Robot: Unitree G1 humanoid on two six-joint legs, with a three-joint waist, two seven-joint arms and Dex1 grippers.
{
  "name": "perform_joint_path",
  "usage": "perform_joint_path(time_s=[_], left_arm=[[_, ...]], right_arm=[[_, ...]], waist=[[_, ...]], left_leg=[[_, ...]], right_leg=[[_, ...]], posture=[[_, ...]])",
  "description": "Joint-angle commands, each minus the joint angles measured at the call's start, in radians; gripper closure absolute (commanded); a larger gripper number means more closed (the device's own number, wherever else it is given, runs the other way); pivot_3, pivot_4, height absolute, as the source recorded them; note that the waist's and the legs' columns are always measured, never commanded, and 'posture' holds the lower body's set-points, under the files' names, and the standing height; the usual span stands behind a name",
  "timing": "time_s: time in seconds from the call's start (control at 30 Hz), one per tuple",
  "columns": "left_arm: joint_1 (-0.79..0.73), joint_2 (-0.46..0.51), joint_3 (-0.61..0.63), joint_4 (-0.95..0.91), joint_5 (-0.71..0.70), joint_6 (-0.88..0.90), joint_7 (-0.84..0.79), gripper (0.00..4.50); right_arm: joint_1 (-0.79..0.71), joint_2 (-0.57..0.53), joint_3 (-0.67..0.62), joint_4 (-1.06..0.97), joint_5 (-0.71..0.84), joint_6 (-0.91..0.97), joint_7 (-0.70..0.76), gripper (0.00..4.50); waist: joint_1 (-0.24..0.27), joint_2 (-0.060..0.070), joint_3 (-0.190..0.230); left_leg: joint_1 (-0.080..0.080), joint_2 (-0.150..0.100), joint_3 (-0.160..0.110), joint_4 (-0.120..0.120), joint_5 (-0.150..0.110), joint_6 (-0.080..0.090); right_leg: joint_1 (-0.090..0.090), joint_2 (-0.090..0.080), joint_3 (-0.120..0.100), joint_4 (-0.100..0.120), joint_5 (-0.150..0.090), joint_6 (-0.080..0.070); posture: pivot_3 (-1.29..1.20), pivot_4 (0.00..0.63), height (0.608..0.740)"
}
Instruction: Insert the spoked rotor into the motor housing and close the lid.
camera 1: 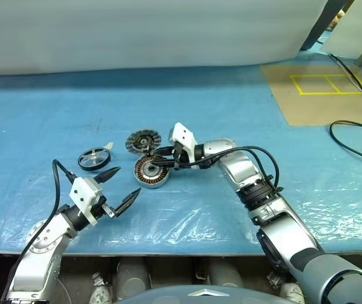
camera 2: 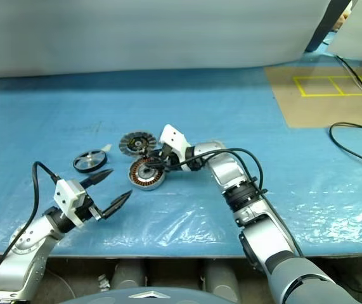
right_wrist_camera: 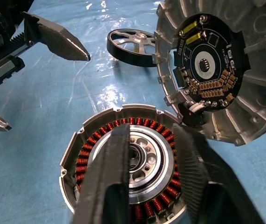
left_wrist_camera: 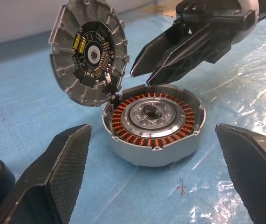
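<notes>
The motor housing (camera 1: 151, 171) stands open on the blue sheet, its copper windings and silver hub (left_wrist_camera: 150, 116) showing. Its lid (camera 1: 142, 140) is tipped up at the far rim, circuit side facing the housing. My right gripper (camera 1: 155, 158) hovers just over the housing, its fingers (right_wrist_camera: 107, 177) a narrow gap apart with nothing between them. The spoked rotor (camera 1: 94, 158) lies flat on the sheet to the housing's left. My left gripper (camera 1: 129, 180) is wide open and empty, nearer than the rotor and left of the housing, pointing at the housing.
A small white scrap (camera 1: 108, 145) lies beside the rotor. A brown board with yellow tape (camera 1: 323, 92) and a black cable (camera 1: 358, 142) lie at the far right. A white sheet backs the table; its front edge (camera 1: 168, 244) is close.
</notes>
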Motion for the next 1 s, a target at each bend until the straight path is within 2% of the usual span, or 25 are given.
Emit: perform_joint_path(time_s=[0.03, 0.07, 0.33, 0.73, 1.0], left_arm=[[-0.004, 0.007, 0.001, -0.013, -0.002, -0.009, -0.006, 0.00], [-0.003, 0.007, 0.001, -0.012, -0.002, -0.010, -0.007, 0.00], [0.006, 0.002, 0.002, -0.011, 0.003, -0.021, -0.003, 0.00], [-0.020, -0.003, -0.009, 0.002, 0.015, -0.021, 0.005, 0.00], [-0.036, -0.017, 0.008, 0.011, 0.000, -0.023, 0.012, 0.00]], right_arm=[[-0.007, 0.012, 0.031, 0.000, -0.020, -0.031, 0.001, 4.33], [-0.005, 0.013, 0.035, 0.002, -0.024, -0.034, 0.002, 4.46], [-0.008, 0.046, 0.052, 0.048, -0.060, -0.064, -0.040, 4.46], [-0.023, 0.064, 0.063, 0.250, -0.125, -0.192, -0.095, 4.46], [0.026, 0.033, 0.075, 0.191, -0.116, -0.217, -0.038, 4.46]], waist=[[0.000, 0.000, 0.000], [0.000, 0.000, 0.000], [0.000, 0.000, 0.000], [-0.001, 0.000, 0.000], [0.002, 0.001, -0.001]], left_leg=[[0.000, 0.000, 0.000, 0.000, 0.000, 0.000], [0.000, 0.000, 0.000, 0.000, 0.000, 0.000], [0.000, 0.000, 0.000, 0.000, 0.000, 0.000], [0.001, 0.000, 0.000, 0.000, 0.000, 0.000], [0.002, -0.001, 0.000, 0.000, 0.000, 0.001]], right_leg=[[0.000, 0.000, 0.000, 0.000, 0.000, 0.000], [0.000, 0.000, 0.000, 0.000, 0.000, 0.000], [0.000, 0.000, 0.000, 0.000, 0.000, 0.000], [0.000, -0.001, 0.000, 0.001, 0.000, 0.000], [0.002, -0.002, 0.000, 0.001, 0.000, 0.000]], posture=[[0.00, 0.150, 0.740], [0.00, 0.150, 0.740], [0.00, 0.150, 0.740], [0.00, 0.150, 0.740], [0.00, 0.150, 0.740]])
